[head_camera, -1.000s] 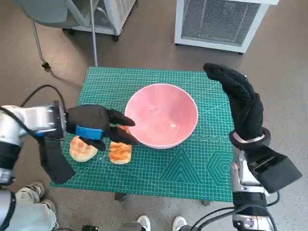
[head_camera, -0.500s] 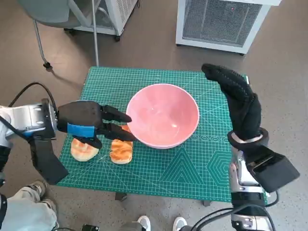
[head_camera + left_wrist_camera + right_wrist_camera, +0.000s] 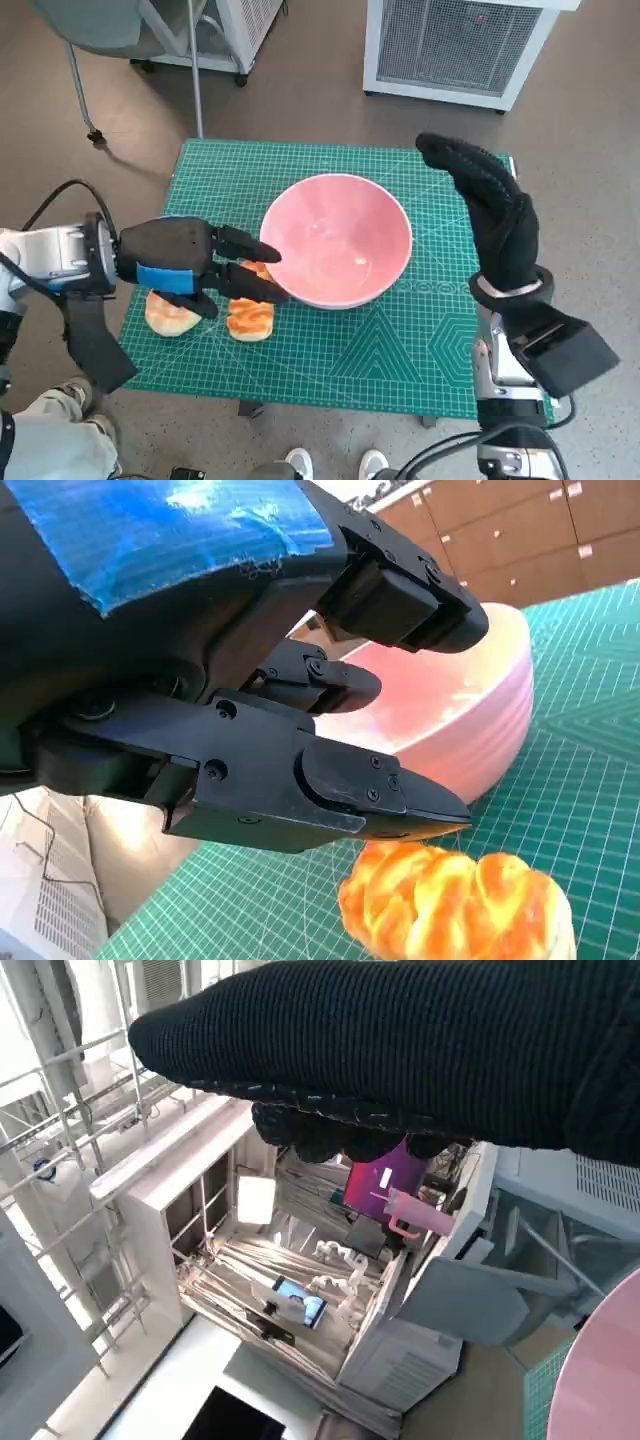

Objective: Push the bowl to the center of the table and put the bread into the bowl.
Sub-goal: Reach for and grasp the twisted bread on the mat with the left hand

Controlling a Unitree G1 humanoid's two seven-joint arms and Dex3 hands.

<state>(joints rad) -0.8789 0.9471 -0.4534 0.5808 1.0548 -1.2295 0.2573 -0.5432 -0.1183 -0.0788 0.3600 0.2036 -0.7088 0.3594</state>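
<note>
Head view: one glossy pink bowl (image 3: 337,240) sits mid-mat on the green cutting mat (image 3: 400,350); two golden bread rolls (image 3: 250,315) lie beside its left rim. The left hand (image 3: 185,265) hovers over them, fingers spread, empty. The right hand (image 3: 490,215) is raised, flat, empty.

Left wrist view: one braided roll (image 3: 460,905) beneath the fingers (image 3: 370,790), untouched.

Right wrist view: glove, room furniture and the bowl's edge; no readable writing.

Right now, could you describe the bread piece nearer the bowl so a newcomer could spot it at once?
Start at the pink bowl on the green cutting mat. Just off its rim on the robot's left, under the left hand's fingertips, lies the bread. It is the glossier, orange-brown piece; the paler piece lies farther from the bowl.
</note>
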